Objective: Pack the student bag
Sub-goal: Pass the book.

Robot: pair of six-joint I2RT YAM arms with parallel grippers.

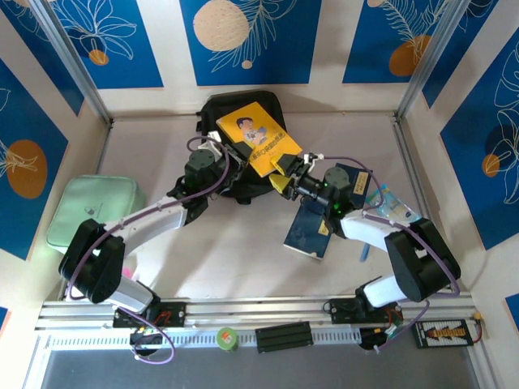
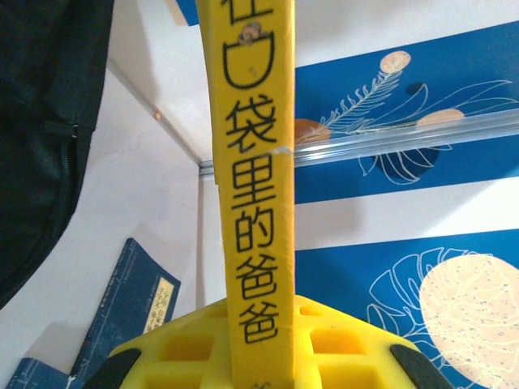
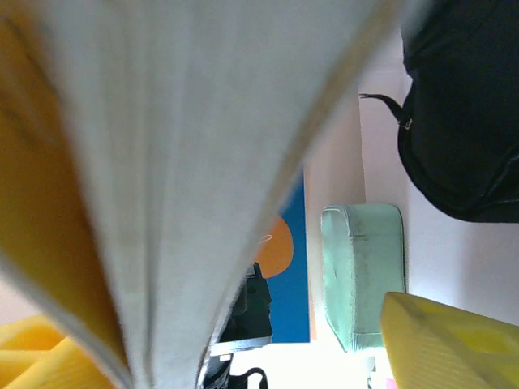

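Yellow book (image 1: 258, 136) hides much of the student bag (image 1: 235, 104) at the white table's (image 1: 235, 239) far edge. Left gripper (image 1: 233, 156) clamps the spine; right gripper's (image 1: 284, 173) jaws stand apart astride blurred pages

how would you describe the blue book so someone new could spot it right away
Find the black student bag at the far middle of the white table. From it, come nearer and to the right: a flat dark blue book lies on the tabletop. It is navy with a small yellow label, unlike the bright yellow book over the bag.
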